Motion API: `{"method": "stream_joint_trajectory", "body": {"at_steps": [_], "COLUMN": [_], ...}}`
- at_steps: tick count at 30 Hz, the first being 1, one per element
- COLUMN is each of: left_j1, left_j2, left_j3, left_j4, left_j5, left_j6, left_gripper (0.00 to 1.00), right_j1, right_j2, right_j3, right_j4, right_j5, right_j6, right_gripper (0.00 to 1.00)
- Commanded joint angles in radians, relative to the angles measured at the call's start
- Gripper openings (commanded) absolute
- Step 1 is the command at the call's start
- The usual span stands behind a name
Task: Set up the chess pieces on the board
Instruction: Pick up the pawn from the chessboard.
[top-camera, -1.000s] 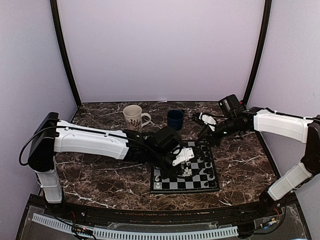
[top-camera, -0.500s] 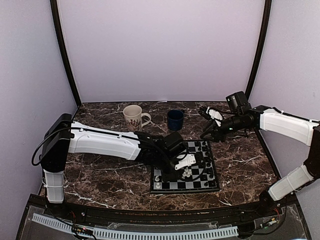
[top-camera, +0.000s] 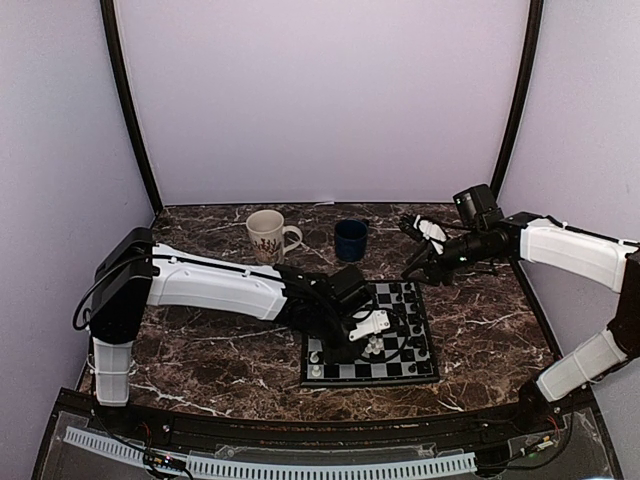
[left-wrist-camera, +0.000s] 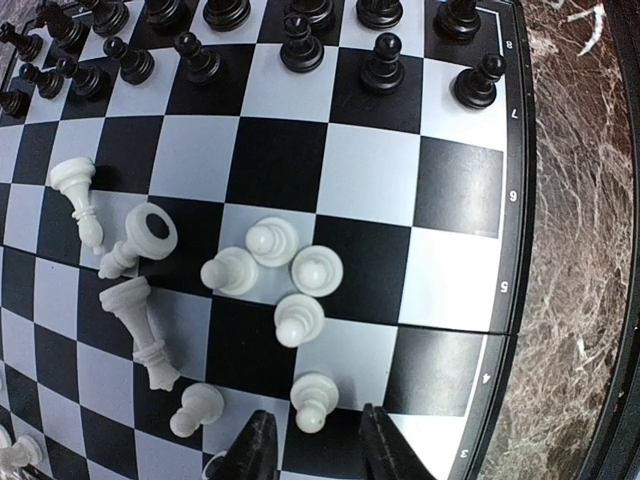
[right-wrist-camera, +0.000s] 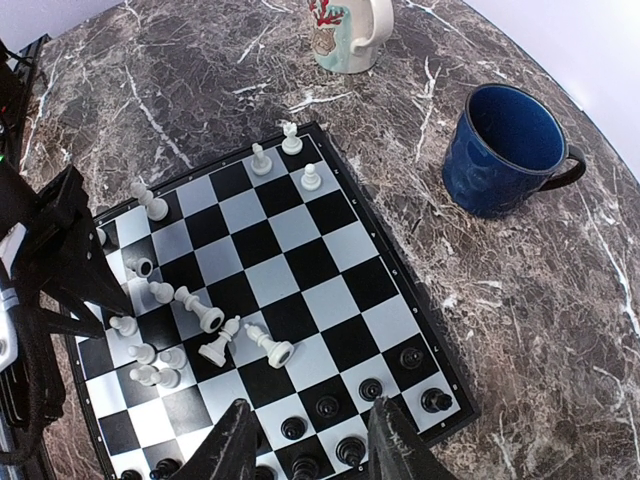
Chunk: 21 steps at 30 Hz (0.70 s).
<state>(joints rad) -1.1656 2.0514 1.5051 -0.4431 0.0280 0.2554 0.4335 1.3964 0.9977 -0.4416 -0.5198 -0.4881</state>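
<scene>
The board (top-camera: 372, 378) lies in the middle of the table. In the left wrist view, black pieces (left-wrist-camera: 300, 45) stand in rows along the board's (left-wrist-camera: 365, 170) far edge. White pieces (left-wrist-camera: 270, 245) are bunched mid-board, some standing, some lying flat. My left gripper (left-wrist-camera: 318, 450) is open low over the board, with one standing white pawn (left-wrist-camera: 312, 402) just ahead of its fingertips. My right gripper (right-wrist-camera: 312, 440) is open and empty, raised above the black pieces (right-wrist-camera: 365, 388) at the board's (right-wrist-camera: 300, 260) right edge.
A white patterned mug (top-camera: 267, 235) and a blue mug (top-camera: 350, 238) stand behind the board. The blue mug (right-wrist-camera: 510, 145) is near the right arm. A few white pieces (right-wrist-camera: 290, 137) stand at the board's left edge. Dark marble table (top-camera: 200, 350) lies all round.
My left gripper has come down and nearer over the white cluster. My right gripper has drawn back to the right, off the board's far corner, then held still.
</scene>
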Motion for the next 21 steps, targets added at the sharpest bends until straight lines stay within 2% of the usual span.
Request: {"method": "stream_joint_trajectory", "body": {"at_steps": [1, 12, 21], "left_j1": [0.009, 0.024, 0.032], "left_j2": [0.003, 0.023, 0.028], "left_j3": [0.03, 0.047, 0.07], "left_j4": [0.008, 0.018, -0.011], "left_j5": [0.037, 0.077, 0.106], "left_j6": [0.012, 0.015, 0.015], "left_gripper": [0.32, 0.24, 0.1], "right_j1": [-0.007, -0.01, -0.011], "right_j2": [-0.02, -0.016, -0.011], "right_j3": [-0.011, -0.013, -0.014], "right_j4": [0.017, 0.017, 0.015], "right_j5": [-0.013, -0.016, -0.018], "right_j6": [0.002, 0.001, -0.001], "right_gripper": [0.4, 0.4, 0.4]}}
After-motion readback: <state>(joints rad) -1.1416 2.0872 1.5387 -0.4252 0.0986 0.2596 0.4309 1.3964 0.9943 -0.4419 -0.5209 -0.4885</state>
